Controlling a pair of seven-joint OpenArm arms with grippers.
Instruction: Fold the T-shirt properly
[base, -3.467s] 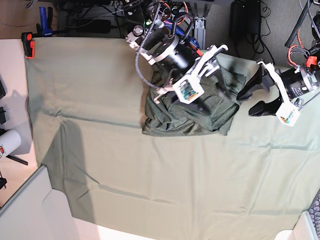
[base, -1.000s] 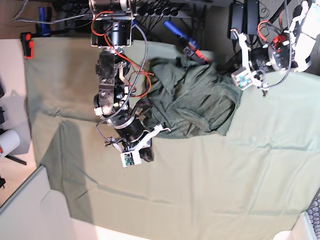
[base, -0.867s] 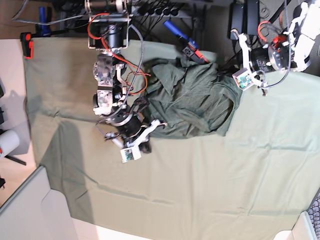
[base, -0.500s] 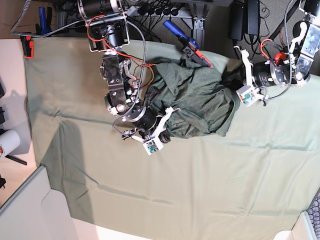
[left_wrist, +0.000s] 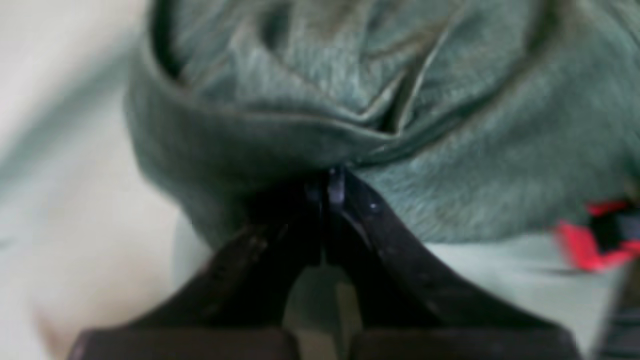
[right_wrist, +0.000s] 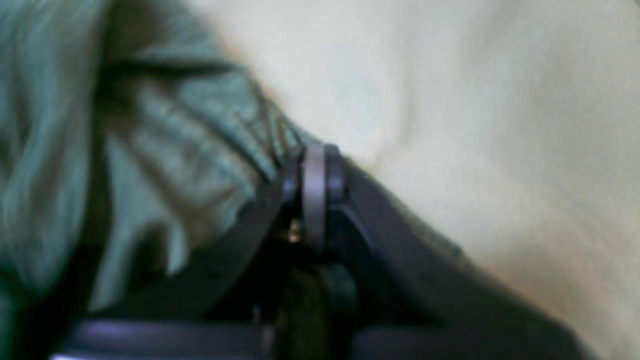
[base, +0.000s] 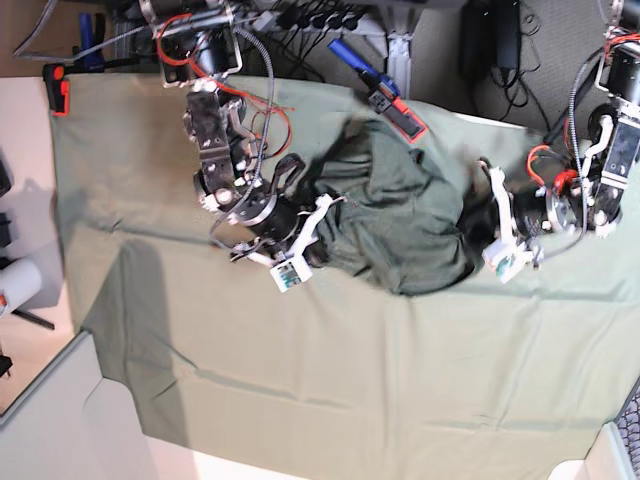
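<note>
The T-shirt (base: 400, 210) lies bunched in a dark olive heap on the mint table cloth (base: 350, 380), a little behind the middle. My right gripper (base: 312, 238) is at the heap's left edge. In the right wrist view its tips (right_wrist: 312, 172) are shut on a ridge of the T-shirt (right_wrist: 165, 150). My left gripper (base: 482, 238) is at the heap's right edge. In the left wrist view it (left_wrist: 331, 186) is shut on a folded hem of the T-shirt (left_wrist: 350, 80).
A blue and red tool (base: 385, 95) lies at the table's back edge just behind the shirt, and shows red (left_wrist: 595, 235) in the left wrist view. A red clamp (base: 58, 88) holds the cloth's back left corner. Cables and stands crowd the back.
My right gripper stayed at the shirt's left edge. My left arm came down from the back right to the shirt's right edge. The heap has bunched narrower.
</note>
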